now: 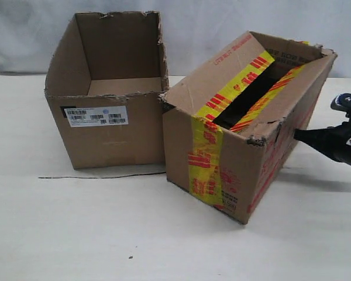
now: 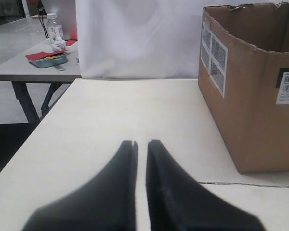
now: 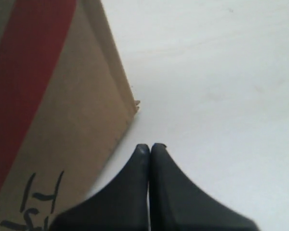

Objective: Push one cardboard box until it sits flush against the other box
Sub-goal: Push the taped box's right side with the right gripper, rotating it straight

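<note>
The cardboard box [image 1: 245, 134], with yellow tape striped in red, stands right of centre, turned at an angle. Its near-left top corner touches the other box [image 1: 105, 123], the plain one with a barcode label; lower down a wedge of gap shows between them. My right gripper [image 1: 297, 135] is shut, its tip against the taped box's right side. In the right wrist view the gripper [image 3: 150, 146] lies beside that side [image 3: 62, 125], near its lower corner. My left gripper [image 2: 141, 143] is shut with a thin slit, holding nothing, over bare table left of the plain box [image 2: 250, 101].
A thin dark line [image 1: 99, 175] runs across the white table in front of the plain box. A white backdrop hangs behind. In the left wrist view the table's edge [image 2: 33, 139] drops off, with a second table carrying a bottle [image 2: 54, 30] beyond.
</note>
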You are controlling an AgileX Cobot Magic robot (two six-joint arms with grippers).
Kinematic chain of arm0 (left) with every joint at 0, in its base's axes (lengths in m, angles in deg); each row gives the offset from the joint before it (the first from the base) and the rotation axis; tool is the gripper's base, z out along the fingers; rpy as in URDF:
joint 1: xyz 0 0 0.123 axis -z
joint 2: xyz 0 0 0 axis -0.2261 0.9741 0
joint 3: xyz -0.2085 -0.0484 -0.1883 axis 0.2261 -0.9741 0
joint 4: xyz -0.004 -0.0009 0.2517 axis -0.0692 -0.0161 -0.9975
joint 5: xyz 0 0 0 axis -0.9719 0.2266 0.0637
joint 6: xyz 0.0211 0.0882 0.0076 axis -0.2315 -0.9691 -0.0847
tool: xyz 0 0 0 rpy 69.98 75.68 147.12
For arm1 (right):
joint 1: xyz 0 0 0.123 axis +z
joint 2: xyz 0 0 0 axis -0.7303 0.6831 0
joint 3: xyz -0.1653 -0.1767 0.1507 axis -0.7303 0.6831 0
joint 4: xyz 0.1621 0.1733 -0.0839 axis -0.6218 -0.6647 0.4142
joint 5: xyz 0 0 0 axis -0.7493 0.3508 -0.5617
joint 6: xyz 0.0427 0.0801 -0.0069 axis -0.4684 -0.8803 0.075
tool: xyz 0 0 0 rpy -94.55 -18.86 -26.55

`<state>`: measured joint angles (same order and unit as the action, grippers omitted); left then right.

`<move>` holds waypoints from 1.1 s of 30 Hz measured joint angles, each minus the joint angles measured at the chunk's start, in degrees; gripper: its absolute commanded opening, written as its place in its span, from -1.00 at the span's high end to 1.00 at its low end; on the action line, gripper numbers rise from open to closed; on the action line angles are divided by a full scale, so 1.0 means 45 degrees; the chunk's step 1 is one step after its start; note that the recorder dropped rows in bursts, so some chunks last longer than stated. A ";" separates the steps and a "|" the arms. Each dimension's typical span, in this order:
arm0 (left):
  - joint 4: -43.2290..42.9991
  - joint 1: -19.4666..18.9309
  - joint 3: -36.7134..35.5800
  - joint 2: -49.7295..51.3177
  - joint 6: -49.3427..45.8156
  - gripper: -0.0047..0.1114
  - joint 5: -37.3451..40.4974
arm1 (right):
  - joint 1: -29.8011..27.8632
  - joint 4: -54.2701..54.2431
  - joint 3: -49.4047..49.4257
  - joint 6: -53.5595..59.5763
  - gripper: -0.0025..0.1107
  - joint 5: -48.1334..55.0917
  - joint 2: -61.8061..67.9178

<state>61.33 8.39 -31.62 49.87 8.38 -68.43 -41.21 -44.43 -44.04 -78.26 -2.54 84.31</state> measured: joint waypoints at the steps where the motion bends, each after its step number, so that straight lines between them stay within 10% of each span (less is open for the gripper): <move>1: 0.0000 0.0000 0.0000 0.0000 0.0000 0.92 0.0000 | 0.0000 0.0030 -0.0410 0.0000 0.96 0.0113 0.0264; 16: 0.0000 0.0000 0.0000 0.0000 0.0000 0.92 0.0000 | 0.0000 0.0177 -0.7895 -0.0050 0.96 0.5691 0.4146; 33: 0.0000 0.0000 0.0000 0.0000 0.0000 0.92 0.0000 | -0.0858 0.0199 -0.5704 0.0806 0.96 0.8505 -0.1001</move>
<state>61.33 8.39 -31.62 49.87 8.38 -68.43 -45.07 -43.54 -69.71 -74.63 35.73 79.80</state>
